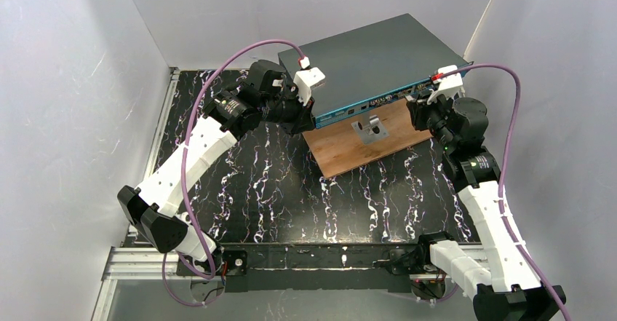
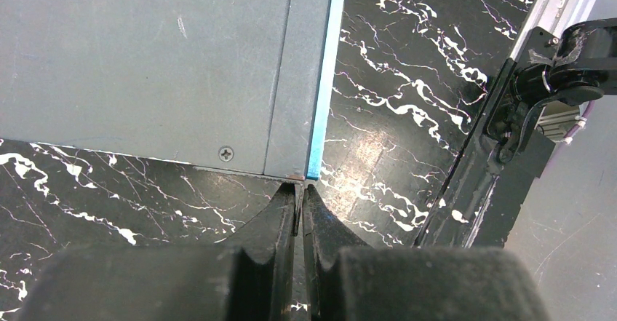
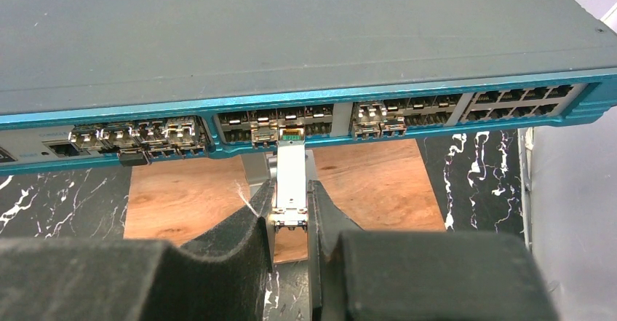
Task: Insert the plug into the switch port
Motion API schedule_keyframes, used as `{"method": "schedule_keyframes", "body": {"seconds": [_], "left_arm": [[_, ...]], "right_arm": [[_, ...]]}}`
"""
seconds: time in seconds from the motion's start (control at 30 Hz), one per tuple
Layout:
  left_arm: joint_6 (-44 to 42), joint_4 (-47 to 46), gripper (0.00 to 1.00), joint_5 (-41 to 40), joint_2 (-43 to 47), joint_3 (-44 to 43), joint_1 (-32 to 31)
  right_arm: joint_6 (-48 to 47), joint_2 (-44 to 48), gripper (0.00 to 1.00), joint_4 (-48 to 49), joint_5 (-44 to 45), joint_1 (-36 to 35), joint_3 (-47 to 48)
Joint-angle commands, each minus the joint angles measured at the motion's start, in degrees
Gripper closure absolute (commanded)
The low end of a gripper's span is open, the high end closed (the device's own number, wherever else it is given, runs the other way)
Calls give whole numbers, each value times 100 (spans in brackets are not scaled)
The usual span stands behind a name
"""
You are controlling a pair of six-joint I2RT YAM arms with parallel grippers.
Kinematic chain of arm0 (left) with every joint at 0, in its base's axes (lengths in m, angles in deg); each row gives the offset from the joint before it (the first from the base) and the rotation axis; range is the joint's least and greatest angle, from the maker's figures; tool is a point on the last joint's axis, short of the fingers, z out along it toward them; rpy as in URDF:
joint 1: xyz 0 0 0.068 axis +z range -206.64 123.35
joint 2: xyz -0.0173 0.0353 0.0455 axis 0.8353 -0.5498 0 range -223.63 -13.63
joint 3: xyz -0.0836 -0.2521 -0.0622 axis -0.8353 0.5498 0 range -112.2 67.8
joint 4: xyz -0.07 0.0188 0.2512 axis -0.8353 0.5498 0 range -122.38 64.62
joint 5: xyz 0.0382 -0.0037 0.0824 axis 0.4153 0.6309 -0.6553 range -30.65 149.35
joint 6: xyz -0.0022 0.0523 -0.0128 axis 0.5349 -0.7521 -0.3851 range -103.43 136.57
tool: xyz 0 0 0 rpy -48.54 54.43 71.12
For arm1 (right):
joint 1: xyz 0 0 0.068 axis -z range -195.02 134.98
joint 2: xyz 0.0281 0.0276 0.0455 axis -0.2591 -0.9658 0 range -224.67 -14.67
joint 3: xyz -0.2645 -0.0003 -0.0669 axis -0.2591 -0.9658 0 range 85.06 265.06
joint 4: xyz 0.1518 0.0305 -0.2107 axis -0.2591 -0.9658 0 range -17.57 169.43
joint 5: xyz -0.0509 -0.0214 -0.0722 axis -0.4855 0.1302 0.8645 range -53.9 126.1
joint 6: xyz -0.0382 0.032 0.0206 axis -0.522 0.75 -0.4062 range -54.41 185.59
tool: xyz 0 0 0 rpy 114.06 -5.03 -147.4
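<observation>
The switch (image 1: 371,55) lies flat at the far side of the black marbled tabletop (image 1: 269,183). Its teal front strip faces the arms and its front edge rests over a wooden board (image 1: 349,150). The right gripper (image 3: 291,208) grasps a slim metal plug (image 3: 290,175). The plug's front end meets a lower-row socket near the middle of the strip; how deep it sits cannot be told. The left gripper (image 2: 299,203) is clenched on nothing, its fingertips pressed together right at the switch's front corner at the strip's left end.
</observation>
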Motion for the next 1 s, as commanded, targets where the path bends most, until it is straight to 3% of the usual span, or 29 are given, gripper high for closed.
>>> {"method": "schedule_keyframes", "body": {"seconds": [0.0, 0.37, 0.97], "left_arm": [[7, 50, 100, 105, 56, -190, 30], [19, 58, 100, 105, 39, -236, 31], [45, 61, 100, 174, 44, -247, 27]], "right_arm": [[109, 14, 99, 383, -125, 24, 19], [13, 57, 99, 139, 140, 24, -32], [10, 16, 99, 191, -201, 24, -58]]}}
